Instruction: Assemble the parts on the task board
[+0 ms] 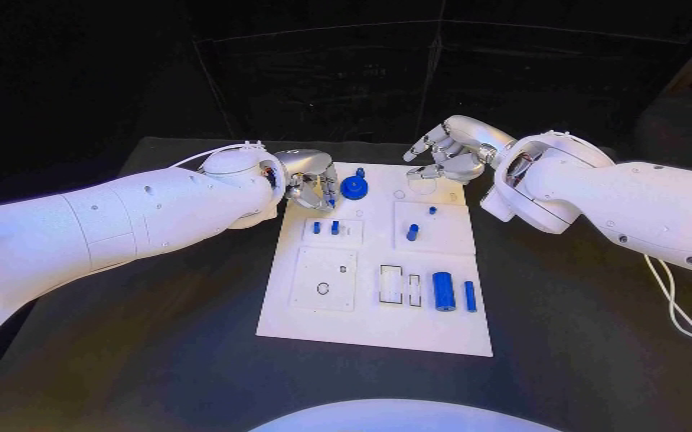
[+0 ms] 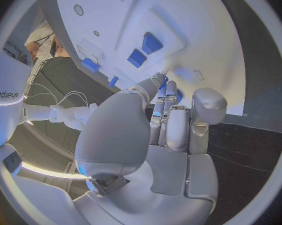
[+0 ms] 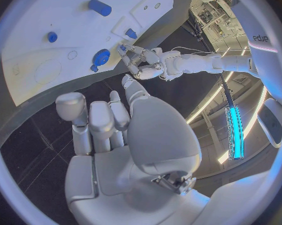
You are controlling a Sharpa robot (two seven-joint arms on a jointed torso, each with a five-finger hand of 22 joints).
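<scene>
The white task board [image 1: 378,324] lies in the middle of the black table. At its far end stands a blue gear-like part [image 1: 356,188]. My left hand [image 1: 307,182] hovers right beside that part, fingers pointing down at the board. In the left wrist view the fingers [image 2: 168,116] lie close together, and a bit of blue [image 2: 179,96] shows behind their tips; whether they hold anything is unclear. My right hand [image 1: 453,155] hangs over the board's far right corner, fingers loosely bent with nothing in them [image 3: 106,122]. Two small pegs [image 1: 326,227] stand and a blue cylinder [image 1: 446,292] lies on the board.
A slim blue bar [image 1: 470,296] lies next to the cylinder near two rectangular slots [image 1: 392,284]. Two more small pegs [image 1: 413,233] stand on the board's right panel. A round recess [image 1: 325,287] marks the left panel. Bare black table surrounds the board.
</scene>
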